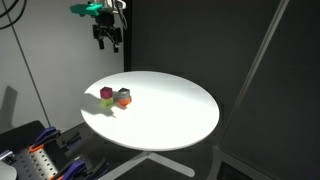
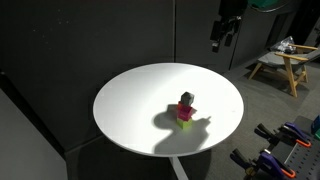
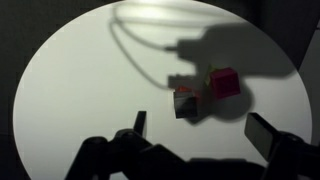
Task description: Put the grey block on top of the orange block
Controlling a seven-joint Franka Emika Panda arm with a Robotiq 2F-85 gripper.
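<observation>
**Grey block sits on orange; claw wide and high above the table**

The gripper [image 1: 107, 40] hangs well above the far left rim of the round white table [image 1: 180, 120]. It is clear of everything and holds nothing. In the wrist view its two fingers [image 3: 140, 123] stand far apart, so the jaws are wide.

In an exterior view the grey block [image 1: 124, 93] rests on top of the orange block [image 1: 124, 101], towards the left side of the table. Just beside this stack, to its left, a magenta cube [image 1: 105, 94] sits on a yellow-green block [image 1: 108, 102].

In an exterior view from the opposite side, the grey block [image 2: 186, 98] shows above and behind the magenta cube [image 2: 185, 112]; the orange block is hidden there.

The wrist view looks down on the grey block [image 3: 186, 105], with the magenta cube [image 3: 225, 82] to its right and the arm's shadow across both.
</observation>
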